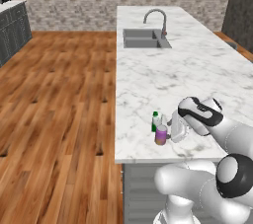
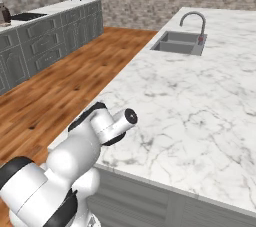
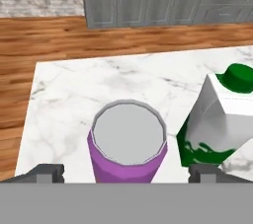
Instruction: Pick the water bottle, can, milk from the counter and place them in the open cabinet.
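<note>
Over the near left corner of the marble counter we go, and the gripper hangs just to the right of the purple can, jaws spread wide, one dark fingertip well out on one side of the can and the other on the far side, neither touching it. Nothing is held. In the hand view the can's silvery top faces straight up, and just beside it stands the milk, a white-topped carton with a green cap and green base, close to the can but with a sliver of marble between them. From the left base view the can sits near the counter's front edge, close to its left edge, with the milk just behind it, toward the sink, and the white hand close on the can's right. The sink and its curved faucet lie well away at the far end of the counter. Grey arched-panel cabinets line the wall across the wood floor.
</note>
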